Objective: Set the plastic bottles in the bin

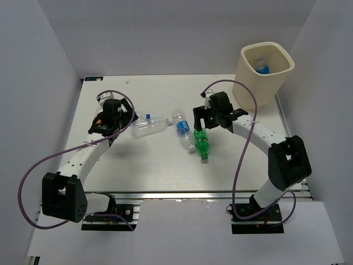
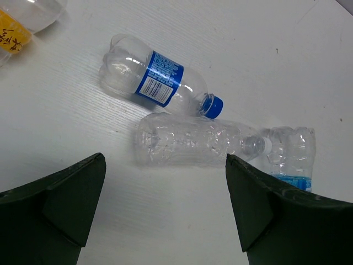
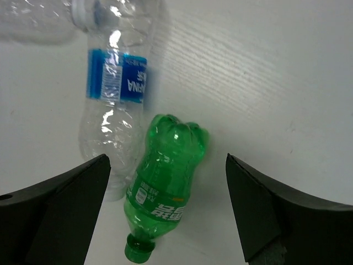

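Note:
Several plastic bottles lie on the white table. A green bottle (image 1: 202, 145) (image 3: 165, 187) lies between my right gripper's (image 1: 203, 128) (image 3: 166, 157) open fingers, below them. A clear bottle with a blue label (image 1: 182, 128) (image 3: 115, 94) touches its left side. My left gripper (image 1: 128, 119) (image 2: 165, 159) is open and empty, just short of a crushed clear bottle (image 1: 153, 128) (image 2: 193, 142). A blue-capped bottle (image 1: 144, 117) (image 2: 157, 77) lies behind that one. The cream bin (image 1: 278, 52) stands at the far right with a bottle (image 1: 261, 68) inside.
A clear bottle with a yellow label (image 2: 14, 27) lies at the top left of the left wrist view. White walls close the table on the left, back and right. Purple cables loop off both arms.

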